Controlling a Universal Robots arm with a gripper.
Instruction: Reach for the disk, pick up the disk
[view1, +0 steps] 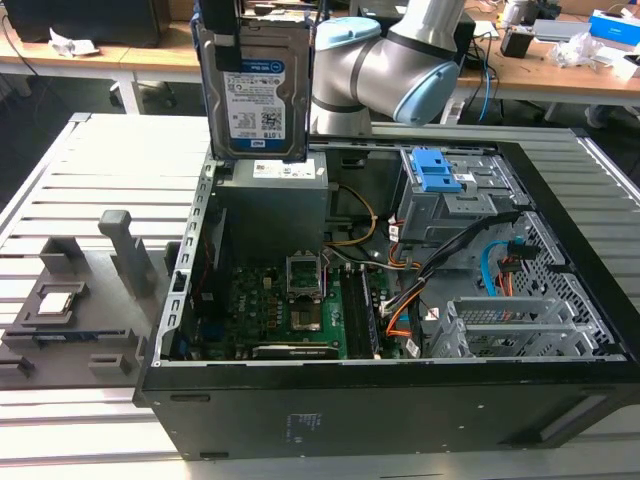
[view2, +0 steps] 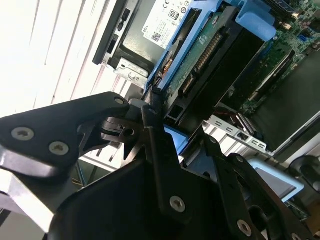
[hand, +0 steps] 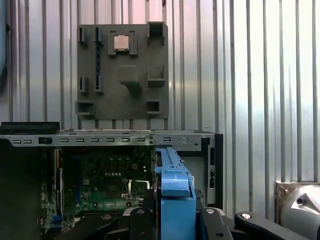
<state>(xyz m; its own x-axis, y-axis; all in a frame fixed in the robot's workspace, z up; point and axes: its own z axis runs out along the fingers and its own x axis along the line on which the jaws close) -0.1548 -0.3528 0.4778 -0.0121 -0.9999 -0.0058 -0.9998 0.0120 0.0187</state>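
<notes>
Clearly aloft: disk clenched in the claw above the open computer case

The disk (view1: 252, 90) is seen in the exterior view hanging upright, its label face outward, over the corner of an open computer case (view1: 400, 405) at the exterior view's left. It is placed directly above the grey power supply box (view1: 275, 195) and apart from it. Nothing but the claw (hand: 175, 222) is in contact with it. The black fingers (hand: 220, 227) are clamped from both sides onto the disk's blue bracket (hand: 172, 185), as can be seen in both wrist views. The robot arm (view1: 400, 60) is bent behind the case.

Inside the case a green motherboard (view1: 290, 310) and a drive cage with blue tabs (view1: 440, 170) can be made out. On the slatted metal desk (view1: 90, 170), at the exterior view's left, a grey fixture block (view1: 110, 290) is set. A small square chip (view1: 58, 300) is lying in one of its recesses, well apart from the disk.

The reach is judged to be done, and the pick-up to be in its lifting stage and near completion. Any further travel would call for a firm clamp on the bracket. The disk's lower edge would also need to be kept clear of the case rim and the power supply box.
</notes>
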